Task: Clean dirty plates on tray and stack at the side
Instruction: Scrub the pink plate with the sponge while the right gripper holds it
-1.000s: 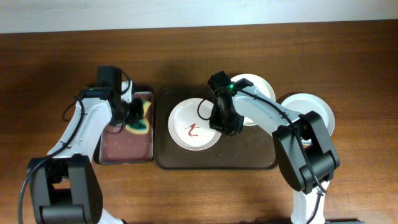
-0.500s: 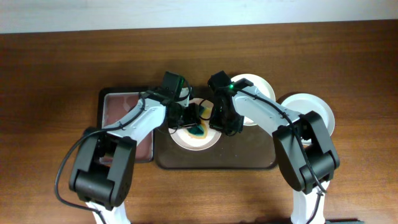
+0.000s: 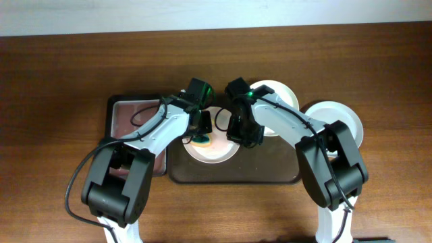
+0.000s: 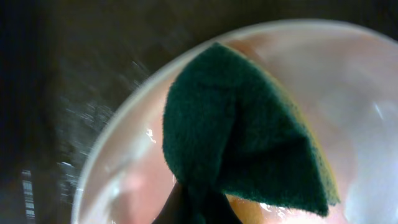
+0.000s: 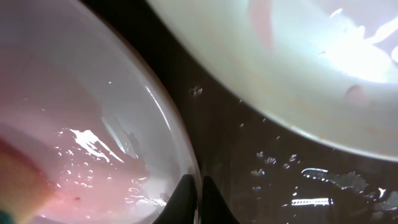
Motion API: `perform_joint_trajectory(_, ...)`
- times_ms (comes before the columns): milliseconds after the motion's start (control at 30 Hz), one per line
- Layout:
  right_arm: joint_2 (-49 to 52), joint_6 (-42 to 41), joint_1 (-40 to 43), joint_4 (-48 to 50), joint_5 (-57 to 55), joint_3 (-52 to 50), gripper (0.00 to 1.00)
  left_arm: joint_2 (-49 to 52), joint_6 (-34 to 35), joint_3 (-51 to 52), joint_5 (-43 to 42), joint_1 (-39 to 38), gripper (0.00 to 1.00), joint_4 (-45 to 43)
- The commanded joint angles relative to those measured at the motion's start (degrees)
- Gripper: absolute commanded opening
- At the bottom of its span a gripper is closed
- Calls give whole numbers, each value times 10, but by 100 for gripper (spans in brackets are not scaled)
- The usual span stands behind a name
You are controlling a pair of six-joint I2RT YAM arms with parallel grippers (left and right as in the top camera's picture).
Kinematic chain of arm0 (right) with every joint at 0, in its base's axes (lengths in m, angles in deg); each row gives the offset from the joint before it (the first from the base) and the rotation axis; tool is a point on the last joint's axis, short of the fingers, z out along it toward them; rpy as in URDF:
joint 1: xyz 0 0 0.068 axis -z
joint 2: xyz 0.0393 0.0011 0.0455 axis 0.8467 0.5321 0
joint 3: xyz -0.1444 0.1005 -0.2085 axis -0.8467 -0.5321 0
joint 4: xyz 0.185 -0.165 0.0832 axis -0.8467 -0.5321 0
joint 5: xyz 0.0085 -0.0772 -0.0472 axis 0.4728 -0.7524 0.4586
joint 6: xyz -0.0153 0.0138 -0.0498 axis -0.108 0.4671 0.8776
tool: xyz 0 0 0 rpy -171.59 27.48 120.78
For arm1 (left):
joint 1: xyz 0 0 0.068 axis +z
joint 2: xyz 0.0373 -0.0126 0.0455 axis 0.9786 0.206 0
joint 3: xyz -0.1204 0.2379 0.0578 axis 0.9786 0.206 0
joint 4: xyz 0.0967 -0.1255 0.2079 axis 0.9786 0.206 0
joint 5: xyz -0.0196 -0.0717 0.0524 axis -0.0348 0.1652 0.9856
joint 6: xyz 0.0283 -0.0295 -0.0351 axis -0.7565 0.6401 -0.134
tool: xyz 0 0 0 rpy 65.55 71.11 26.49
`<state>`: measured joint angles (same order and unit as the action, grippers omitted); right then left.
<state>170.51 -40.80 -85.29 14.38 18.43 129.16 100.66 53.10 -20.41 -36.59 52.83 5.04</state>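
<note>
Tray: the dark brown tray (image 3: 233, 172) lies in the middle of the frame on the bench (image 3: 54, 81).
Centre plate: the centre plate (image 3: 217, 152) sits in the left half of the tray, white and wet, with both arms over it.
Upper plate: the upper plate (image 3: 278, 94) is in the upper right corner of the tray. It lies just beside the centre plate, and the right arm partly covers it.
Right plate: the right plate (image 3: 337, 121) lies on the bench, just outside the right edge of the tray.
Sponge: the sponge (image 4: 236, 124), green with a yellow layer, lies folded inside the centre plate, near its left rim.
Left claw: the left claw (image 3: 202, 129) reaches in from the left of the frame. Its fingers are closed tightly on the lower part of the sponge and press it onto the plate.
Right claw: the right claw (image 5: 198, 202) is at the right rim of the centre plate. The right wrist view shows its two fingers clamped on that rim, one on each side.
Small tray: the small tray (image 3: 125, 111), reddish with a black rim, lies at the left, next to the dark brown tray.
</note>
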Motion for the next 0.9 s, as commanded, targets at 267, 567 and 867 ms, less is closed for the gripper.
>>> perform_joint_trajectory(267, 4, 0, -5, -24, -23, -10, 4, 37, -68, -10, -249, -19, 0, 49)
perform_joint_trajectory(567, 4, 0, -5, -28, -23, -10, 4, 37, -10, -10, -95, -19, 0, 31)
perform_joint_trajectory(867, 4, 0, -5, -33, -23, -10, 4, 24, 24, -10, 79, 14, 0, 0)
